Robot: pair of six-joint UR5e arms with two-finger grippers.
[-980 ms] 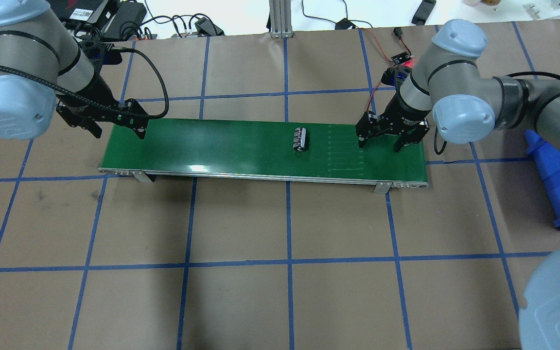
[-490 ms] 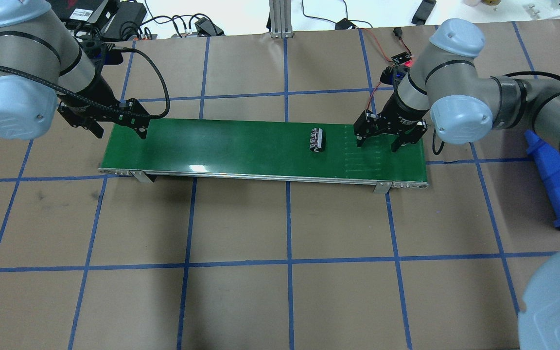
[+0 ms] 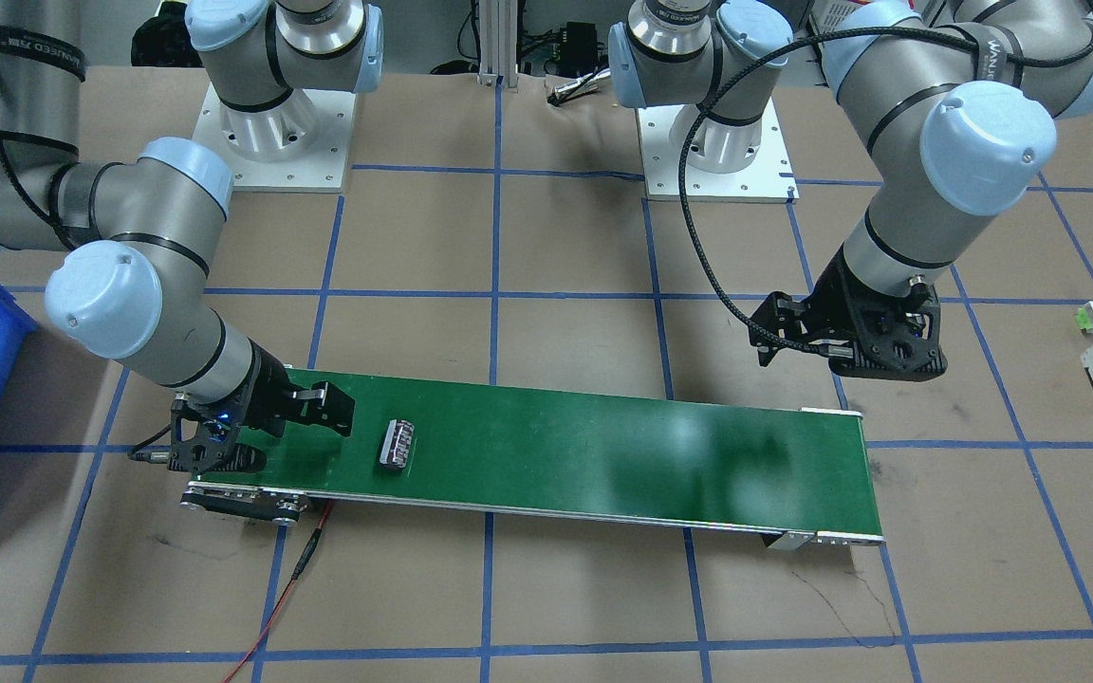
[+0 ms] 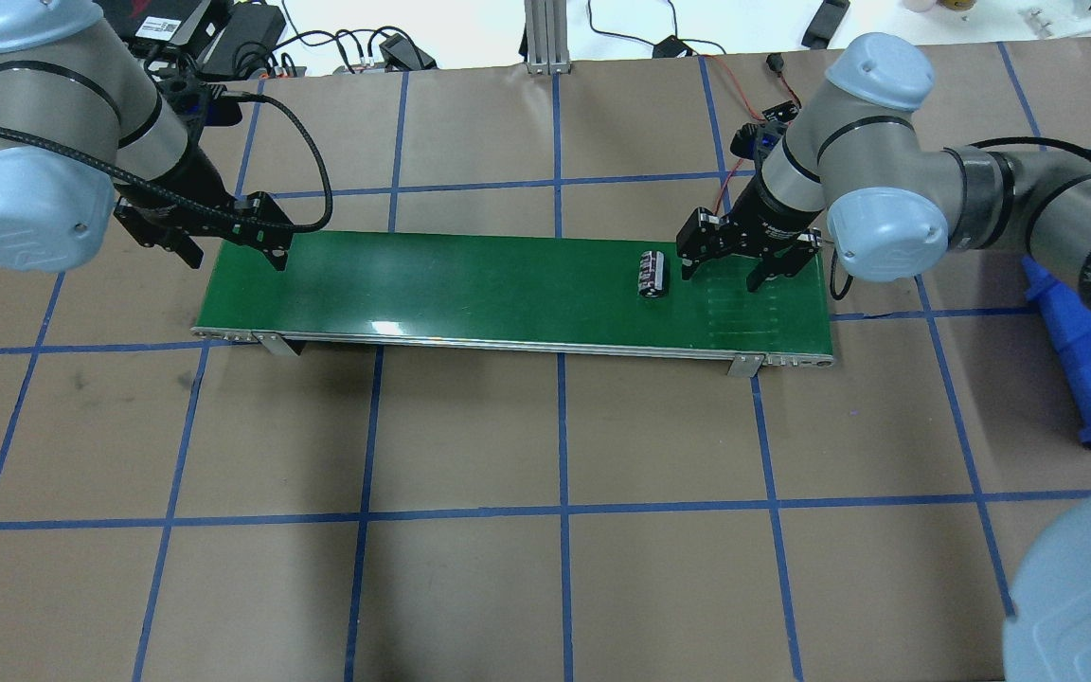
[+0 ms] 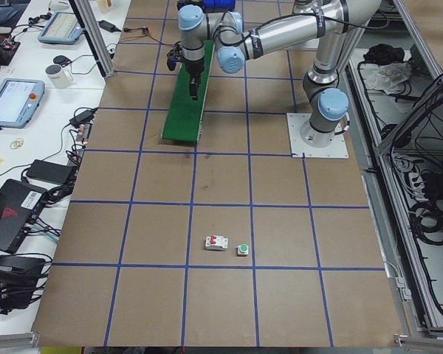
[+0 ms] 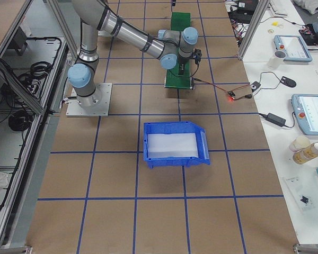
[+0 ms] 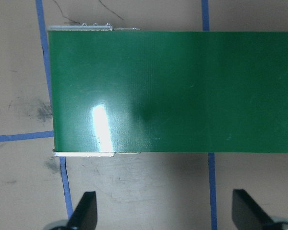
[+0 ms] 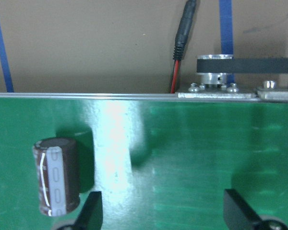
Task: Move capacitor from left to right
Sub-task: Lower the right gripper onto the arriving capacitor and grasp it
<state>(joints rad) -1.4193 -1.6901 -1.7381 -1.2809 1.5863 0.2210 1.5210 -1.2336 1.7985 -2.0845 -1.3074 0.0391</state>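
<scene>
Capacitor point(image 4: 652, 274) has ridden the belt point(image 4: 470, 279) rightward to just beside my right gripper point(image 4: 722, 278), which is starting to close, still wide and empty.

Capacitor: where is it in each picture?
Front-facing: capacitor on green belt, left part.
Overhead: capacitor on belt's right part.
Right wrist: capacitor at lower left.
Left wrist: not in it.
Exterior left: too small to tell.
Exterior right: too small to tell.
Shared landmark: the green belt.
</scene>
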